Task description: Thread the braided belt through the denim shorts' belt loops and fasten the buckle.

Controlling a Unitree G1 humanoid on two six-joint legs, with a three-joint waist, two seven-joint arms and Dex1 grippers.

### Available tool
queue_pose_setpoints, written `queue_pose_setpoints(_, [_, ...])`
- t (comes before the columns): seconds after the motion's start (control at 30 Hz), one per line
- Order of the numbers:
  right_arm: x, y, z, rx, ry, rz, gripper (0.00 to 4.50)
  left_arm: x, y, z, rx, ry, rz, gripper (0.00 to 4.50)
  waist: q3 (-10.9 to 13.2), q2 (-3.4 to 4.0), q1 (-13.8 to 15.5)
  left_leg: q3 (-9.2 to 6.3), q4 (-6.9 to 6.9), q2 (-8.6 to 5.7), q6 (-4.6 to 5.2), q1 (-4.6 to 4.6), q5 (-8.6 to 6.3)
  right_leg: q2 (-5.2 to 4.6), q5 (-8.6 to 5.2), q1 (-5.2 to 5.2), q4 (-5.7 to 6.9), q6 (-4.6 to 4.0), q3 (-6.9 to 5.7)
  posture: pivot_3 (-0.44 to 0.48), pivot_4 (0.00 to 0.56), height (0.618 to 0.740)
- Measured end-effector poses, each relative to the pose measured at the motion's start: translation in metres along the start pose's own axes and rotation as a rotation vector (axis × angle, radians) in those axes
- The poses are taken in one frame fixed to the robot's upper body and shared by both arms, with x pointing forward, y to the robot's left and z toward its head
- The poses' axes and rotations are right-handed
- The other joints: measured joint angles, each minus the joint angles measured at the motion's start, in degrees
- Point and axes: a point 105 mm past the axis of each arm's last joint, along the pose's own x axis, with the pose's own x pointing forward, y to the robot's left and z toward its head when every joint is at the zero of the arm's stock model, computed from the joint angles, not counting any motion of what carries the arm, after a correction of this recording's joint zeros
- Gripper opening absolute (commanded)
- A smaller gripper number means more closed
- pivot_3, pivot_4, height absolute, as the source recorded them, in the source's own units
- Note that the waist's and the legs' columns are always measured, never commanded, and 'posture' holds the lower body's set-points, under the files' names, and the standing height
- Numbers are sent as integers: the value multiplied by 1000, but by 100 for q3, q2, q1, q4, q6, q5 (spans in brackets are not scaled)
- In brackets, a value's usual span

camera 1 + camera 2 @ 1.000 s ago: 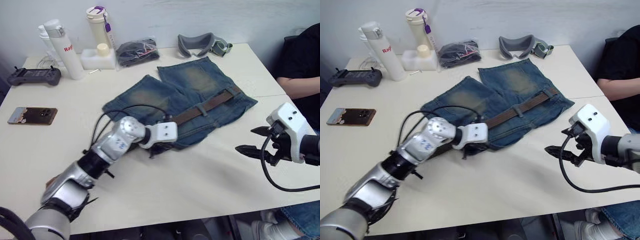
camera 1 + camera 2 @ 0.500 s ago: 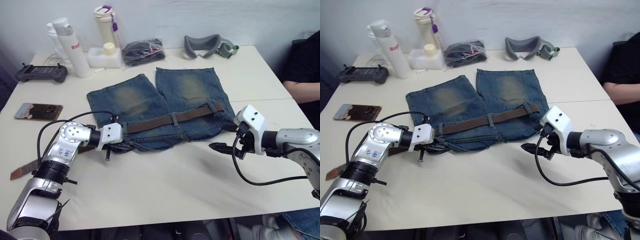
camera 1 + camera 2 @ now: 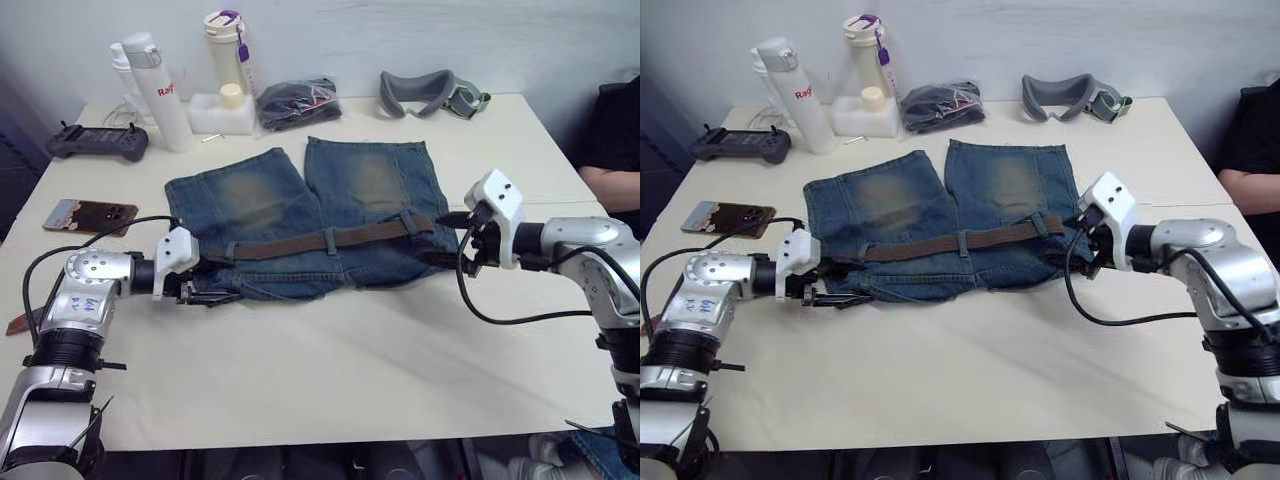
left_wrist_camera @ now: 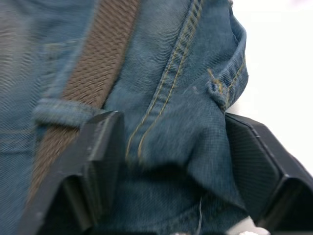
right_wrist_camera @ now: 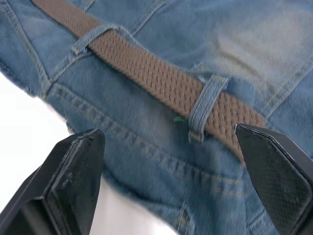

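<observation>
The denim shorts lie flat in the middle of the table, waistband towards me. The braided belt runs along the waistband under the belt loops. Its reddish tip lies on the table beyond my left arm. The buckle is hidden. My left gripper is at the waistband's left end, its fingers wide apart with a fold of denim between them. At the right end, my right gripper stands open over the belt and one loop, holding nothing.
Along the table's far edge are a game controller, three bottles, a white box, a black bundle in a bag and grey goggles. A phone lies at the left. A person sits at the right.
The view has shifted. The shorts, skewed a second ago, now lie square to me. My left gripper has drawn back to the left. My right gripper has come in to the waistband's right end.
</observation>
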Motion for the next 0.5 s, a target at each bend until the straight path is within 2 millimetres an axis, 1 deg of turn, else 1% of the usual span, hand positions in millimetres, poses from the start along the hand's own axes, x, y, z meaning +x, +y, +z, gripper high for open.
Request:
queue_pose_setpoints(0.1, [8,-10,13,18,-50,-14,4500,-20,11,20,-103,-56,77,4445,1,-1,0,-1,3,-1,-1,5,-1,-3,0,6,1,0,-1,0,150,740])
queue_pose_setpoints(0.13, [13,-18,14,48,-62,-32,4500,-22,19,30,-148,-85,120,4445,1,-2,4,-2,3,-2,-1,5,-1,-3,0,7,2,1,-2,0,150,740])
queue_pose_setpoints(0.17, [17,-21,14,63,-67,-38,4500,-23,24,35,-177,-97,150,4445,1,-3,19,-5,3,-3,-1,4,-1,-4,1,7,1,1,-5,0,150,740])
queue_pose_setpoints(0.2, [23,-26,13,99,-69,-47,4500,-24,31,39,-223,-104,189,4445,1,-3,27,-5,4,-6,-1,4,-1,-5,1,9,1,2,-6,0,150,740])
queue_pose_setpoints(0.27, [36,-37,7,176,-67,-61,4500,-17,42,42,-324,-117,248,4445,2,-3,29,-4,5,-12,-1,2,-1,-8,5,8,1,10,-3,0,150,740])
queue_pose_setpoints(0.3, [44,-43,4,217,-66,-70,4500,-11,48,40,-367,-104,275,4445,2,-3,22,1,7,-18,-1,3,-1,-7,8,7,3,16,-2,0,150,740])
queue_pose_setpoints(0.37, [55,-48,0,262,-61,-74,4500,3,51,28,-406,-42,299,4445,2,-3,14,15,5,-21,-1,3,-1,-6,11,2,0,23,-3,0,150,740])
queue_pose_setpoints(0.43, [58,-53,-10,282,-30,-85,4500,16,49,13,-454,8,305,4445,1,-3,13,25,5,-20,-1,-6,0,-6,13,-7,3,27,-4,0,150,740])
queue_pose_setpoints(0.47, [58,-56,-19,288,3,-90,4500,23,47,5,-486,27,301,4445,2,-3,10,27,6,-18,-1,-17,-1,-5,15,-13,5,31,-4,0,150,740])
queue_pose_setpoints(0.5, [59,-56,-24,287,25,-90,4500,27,45,1,-501,40,296,4445,2,-3,5,31,6,-18,-1,-21,-1,-4,15,-18,5,33,-4,0,150,740])
